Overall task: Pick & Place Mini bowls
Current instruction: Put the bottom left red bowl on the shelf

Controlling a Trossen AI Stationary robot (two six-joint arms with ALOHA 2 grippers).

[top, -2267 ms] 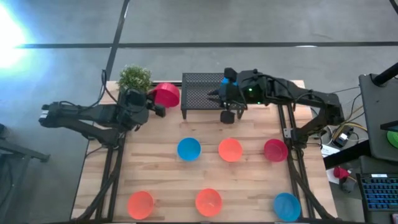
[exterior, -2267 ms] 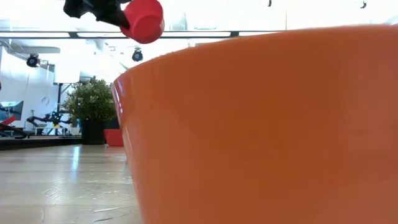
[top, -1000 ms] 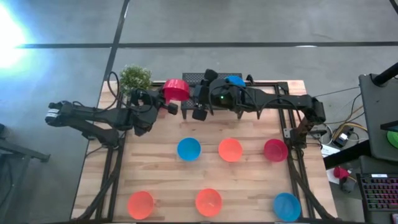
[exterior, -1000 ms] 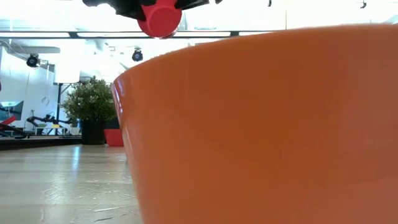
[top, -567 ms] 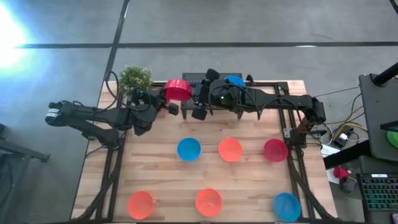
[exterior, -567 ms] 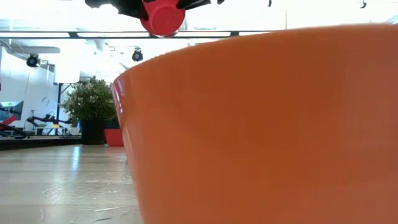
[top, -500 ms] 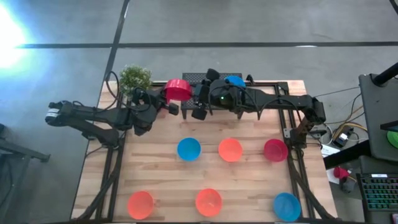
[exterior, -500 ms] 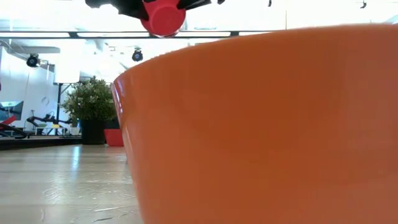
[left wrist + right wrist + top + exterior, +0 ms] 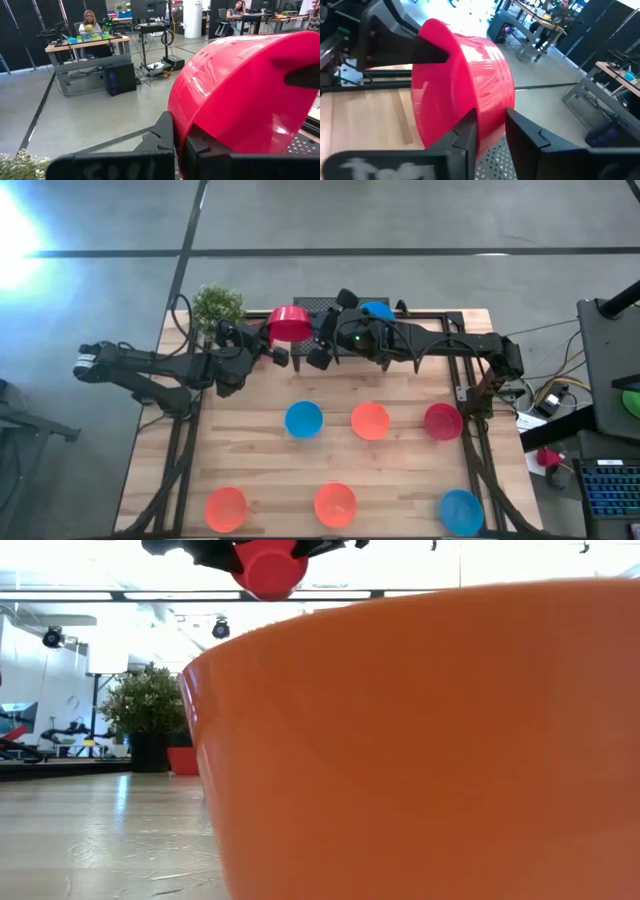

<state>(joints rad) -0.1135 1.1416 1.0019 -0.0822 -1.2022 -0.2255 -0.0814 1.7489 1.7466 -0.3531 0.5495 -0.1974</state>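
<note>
I hold the red bowl up in the air, over the back of the worktop, just beside the black rack. My left fingers are shut tight on its rim so it does not fall. My right fingers sit on both sides of the rim, one inside and one outside. I think they are there to take the bowl. Seven other bowls wait down on the wood.

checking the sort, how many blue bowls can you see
3: one on the rack at the back beside the right arm, one at the left of the middle row, one at the front right corner. Others may be hidden under the arms.
</note>
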